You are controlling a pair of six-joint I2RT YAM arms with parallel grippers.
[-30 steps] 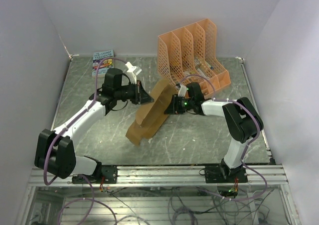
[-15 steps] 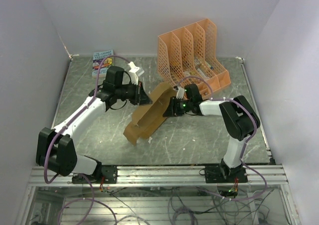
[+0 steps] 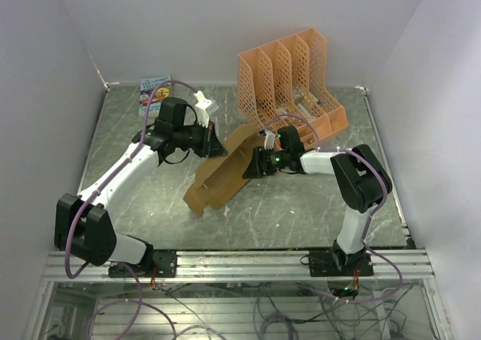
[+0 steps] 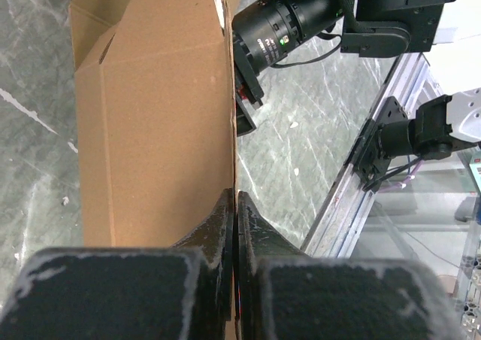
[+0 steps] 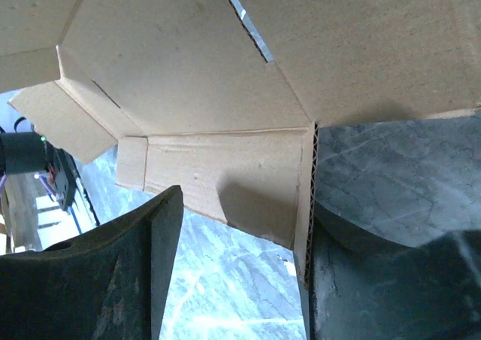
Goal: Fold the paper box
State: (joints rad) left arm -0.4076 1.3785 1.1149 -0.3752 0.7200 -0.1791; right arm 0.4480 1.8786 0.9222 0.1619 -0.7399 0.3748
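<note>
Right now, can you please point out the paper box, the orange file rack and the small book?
paper box point(image 3: 225, 173): top view, its middle panel.
orange file rack point(image 3: 319, 58): top view, rightmost perforated wall.
small book point(image 3: 154, 89): top view, its cover.

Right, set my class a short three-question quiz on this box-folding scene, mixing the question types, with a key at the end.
1. True or false: the left tool is shut on an edge of the box.
2. What stands just beyond the box, on the far side from the arm bases? A a blue bin; B an orange rack; C a bottle.
3. Fill in: the right tool's jaws stand ____, with a box edge between them.

Key: 1 true; 2 B; 3 open.
</note>
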